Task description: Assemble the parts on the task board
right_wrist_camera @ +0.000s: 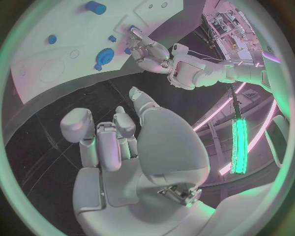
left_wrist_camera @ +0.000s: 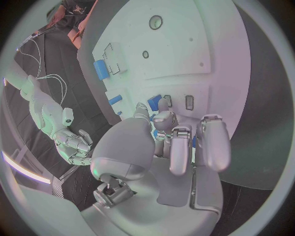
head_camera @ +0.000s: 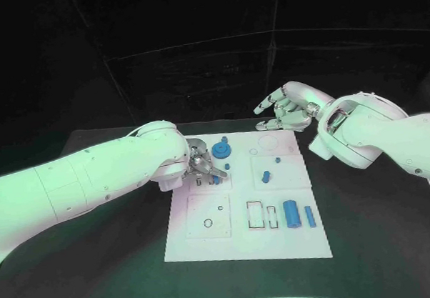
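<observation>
Black table [head_camera: 104,275] carried the white board [head_camera: 247,239] at its middle, with blue parts on it: a cylinder [head_camera: 291,214] near its front right, a gear [head_camera: 222,148] near the far edge. Left hand [head_camera: 202,166] hovered fingers-down over the board beside the gear, fingers curled around small blue parts, though whether it gripped any I could not tell. Right hand [head_camera: 287,107] hovered off the board's far right corner, fingers apart, holding nothing.

Left hand [head_camera: 202,166] fingers down; right hand [head_camera: 286,107] raised, empty.
</observation>
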